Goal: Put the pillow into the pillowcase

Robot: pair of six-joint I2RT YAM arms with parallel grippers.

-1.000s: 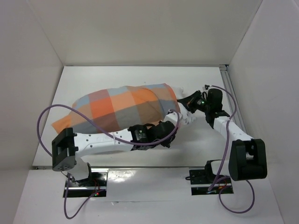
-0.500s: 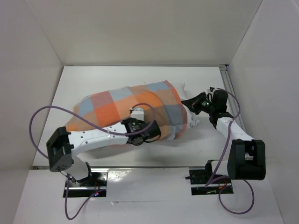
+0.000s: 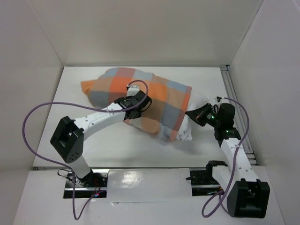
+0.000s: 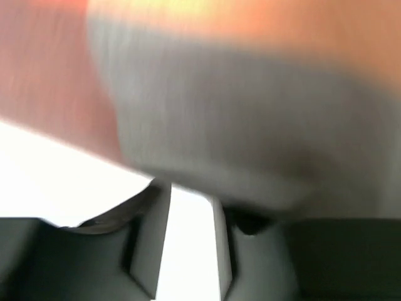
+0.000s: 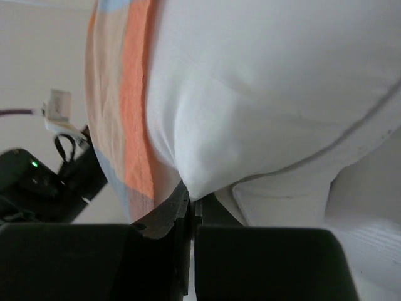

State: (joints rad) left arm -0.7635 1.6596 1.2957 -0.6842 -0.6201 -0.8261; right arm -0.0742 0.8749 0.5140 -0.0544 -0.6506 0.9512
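Right pincer (image 5: 191,199) clamped on pillow (image 5: 263,94) fold; left pincer (image 4: 191,213) part-open, empty, pillowcase (image 4: 219,113) just ahead. Bundle swung farther back than before. Left arm stretched diagonally.

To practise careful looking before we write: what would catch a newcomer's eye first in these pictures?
The orange, blue-grey and tan checked pillowcase lies bulging mid-table, with the white pillow poking out of its near right end. The right gripper pinches that white fabric, while the left gripper moves, empty, by the case's near edge.
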